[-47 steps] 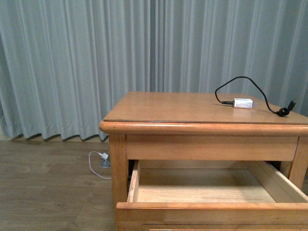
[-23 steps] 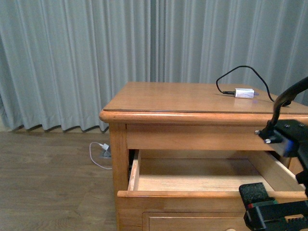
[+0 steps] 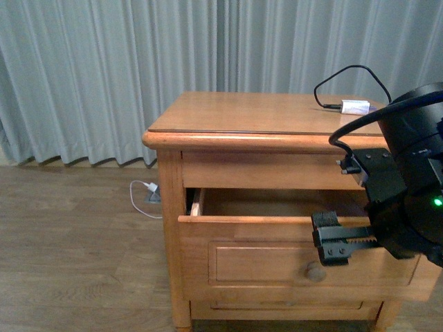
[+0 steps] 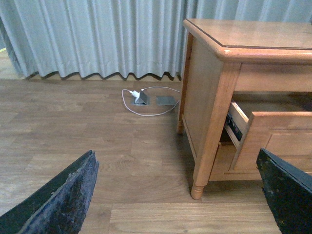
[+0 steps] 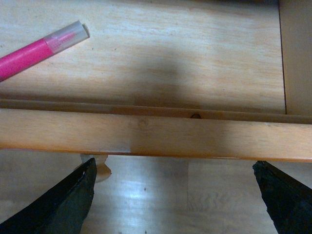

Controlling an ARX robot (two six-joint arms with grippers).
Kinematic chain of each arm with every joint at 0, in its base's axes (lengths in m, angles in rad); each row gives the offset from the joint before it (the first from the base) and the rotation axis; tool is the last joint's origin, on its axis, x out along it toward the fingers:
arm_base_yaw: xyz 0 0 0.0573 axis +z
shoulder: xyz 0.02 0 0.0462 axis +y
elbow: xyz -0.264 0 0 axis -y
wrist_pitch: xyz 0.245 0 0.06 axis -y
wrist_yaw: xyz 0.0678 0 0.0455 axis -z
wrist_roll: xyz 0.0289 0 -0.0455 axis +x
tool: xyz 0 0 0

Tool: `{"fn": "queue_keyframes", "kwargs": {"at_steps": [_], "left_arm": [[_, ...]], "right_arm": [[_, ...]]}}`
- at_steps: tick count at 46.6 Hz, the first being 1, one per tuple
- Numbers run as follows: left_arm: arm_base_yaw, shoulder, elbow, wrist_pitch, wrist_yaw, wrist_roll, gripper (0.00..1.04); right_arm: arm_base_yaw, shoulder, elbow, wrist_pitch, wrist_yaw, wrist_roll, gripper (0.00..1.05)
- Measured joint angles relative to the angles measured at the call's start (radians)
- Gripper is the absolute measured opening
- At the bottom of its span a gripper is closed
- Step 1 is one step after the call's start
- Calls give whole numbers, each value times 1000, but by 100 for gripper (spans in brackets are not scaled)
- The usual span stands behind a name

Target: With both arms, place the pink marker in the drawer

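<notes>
Against a wall of pale grey curtains [image 3: 104, 76], on a wood-plank floor [image 3: 76, 249], stands a honey-coloured wooden nightstand [image 3: 263, 114]. Top is bare apart from a small white adapter [image 3: 355, 107] with a looping black cable [image 3: 346, 76], near the far right corner. On the floor by the curtain hem, a white plug and cord [image 4: 146, 97] beside a floor socket.

The drawer [image 3: 277, 259] is pulled partway out; panelled front, one round knob [image 3: 315, 272], pale wood inside. A lower drawer [image 3: 287, 305] sits shut beneath it.

The pink marker [image 5: 41, 48] lies flat on the drawer's floor, seen from the right wrist: bright pink barrel, translucent pale cap end, set at a slant. Nothing touches it.

Right hand [image 3: 339, 238], black and bulky, hangs over the drawer's front edge, well apart from the marker; its fingers [image 5: 63, 204] spread wide, empty. Left hand [image 4: 175, 195] is off to the nightstand's left side above the floor, fingers [image 4: 63, 200] likewise spread wide, holding nothing.
</notes>
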Motion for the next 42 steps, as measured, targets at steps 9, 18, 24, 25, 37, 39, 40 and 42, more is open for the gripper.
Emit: {"fn": "queue_keyframes", "kwargs": {"at_steps": [9, 18, 24, 25, 37, 39, 40, 42], "left_arm": [[0, 0, 0, 0, 0, 0, 99], [0, 0, 0, 0, 0, 0, 99], [0, 0, 0, 0, 0, 0, 99], [0, 0, 0, 0, 0, 0, 99], [0, 0, 0, 0, 0, 0, 99], [0, 0, 0, 0, 0, 0, 99], [0, 0, 0, 0, 0, 0, 99], [0, 0, 0, 0, 0, 0, 99]], "right_arm": [[-10, 86, 77, 104, 0, 12, 96], [-21, 191, 150, 222, 1, 41, 96], [-24, 241, 157, 311, 12, 41, 96], [-24, 245, 157, 328, 12, 40, 96], [-28, 271, 142, 468, 10, 22, 96], [-29, 271, 139, 469, 7, 22, 96], [-29, 271, 137, 469, 7, 22, 96], [-29, 270, 132, 469, 3, 26, 96]]}}
